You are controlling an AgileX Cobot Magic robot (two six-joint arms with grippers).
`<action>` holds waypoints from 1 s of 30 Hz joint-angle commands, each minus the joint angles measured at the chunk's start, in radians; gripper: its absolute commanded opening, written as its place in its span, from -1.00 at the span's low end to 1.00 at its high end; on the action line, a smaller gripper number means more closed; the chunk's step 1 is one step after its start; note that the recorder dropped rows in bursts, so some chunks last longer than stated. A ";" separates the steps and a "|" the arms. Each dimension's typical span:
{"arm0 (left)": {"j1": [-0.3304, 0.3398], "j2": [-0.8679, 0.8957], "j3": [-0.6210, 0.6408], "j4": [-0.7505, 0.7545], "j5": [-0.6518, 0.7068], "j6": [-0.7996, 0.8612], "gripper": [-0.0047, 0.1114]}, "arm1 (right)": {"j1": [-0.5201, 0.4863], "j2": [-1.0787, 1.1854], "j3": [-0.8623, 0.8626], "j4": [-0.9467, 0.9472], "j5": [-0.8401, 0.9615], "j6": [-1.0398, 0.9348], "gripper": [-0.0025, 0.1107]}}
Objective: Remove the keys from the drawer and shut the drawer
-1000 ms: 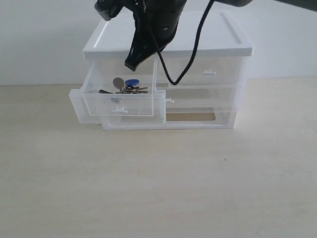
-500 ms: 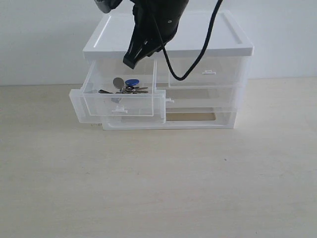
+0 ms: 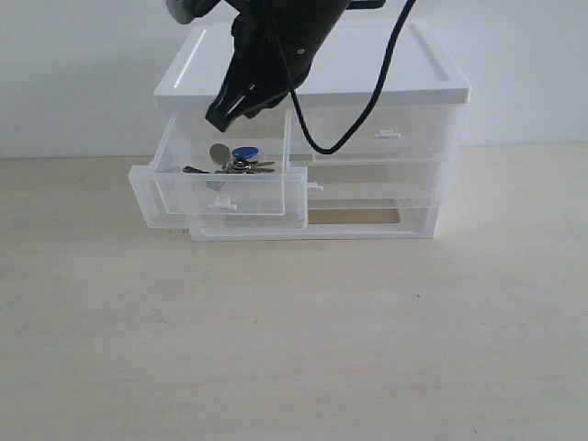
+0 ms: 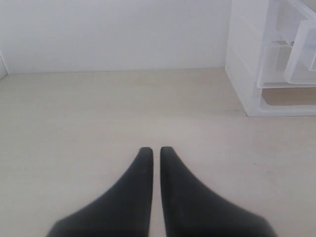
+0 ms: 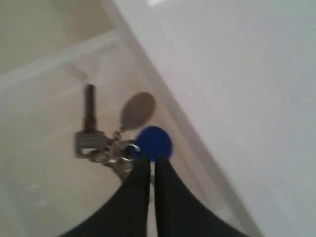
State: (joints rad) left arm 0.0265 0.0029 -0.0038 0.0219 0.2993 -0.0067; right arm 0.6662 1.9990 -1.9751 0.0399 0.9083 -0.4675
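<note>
The keys point(image 3: 237, 163) lie inside the drawer point(image 3: 220, 195), which is pulled out from the top left of the white-topped organizer point(image 3: 312, 84). The bunch is grey metal with a blue fob point(image 3: 244, 152). My right gripper point(image 3: 218, 118) hangs shut just above the open drawer, holding nothing. In the right wrist view its tips point(image 5: 152, 160) sit over the ring, with the blue fob point(image 5: 154, 142) and a long key point(image 5: 89, 109) beyond them. My left gripper point(image 4: 155, 149) is shut and empty over the bare table, left of the organizer point(image 4: 244, 64).
The twin half-width drawer point(image 3: 381, 138) is pushed in. The full-width drawer point(image 3: 276, 220) below is pushed in too. A black cable point(image 3: 367, 83) loops down in front of the organizer. Pale wooden tabletop point(image 3: 294, 340) spreads in front.
My right gripper has shifted left above the open drawer, from over its right side toward its middle. The keys, drawer and left gripper have not moved.
</note>
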 commanded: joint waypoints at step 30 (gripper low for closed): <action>0.002 -0.003 0.004 0.002 -0.004 -0.001 -0.84 | 0.044 0.270 -0.409 0.010 0.313 0.126 0.00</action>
State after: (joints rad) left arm 0.0265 0.0029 -0.0038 0.0219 0.2993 -0.0067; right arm 0.7091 2.2626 -2.3711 0.0541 1.2172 -0.3468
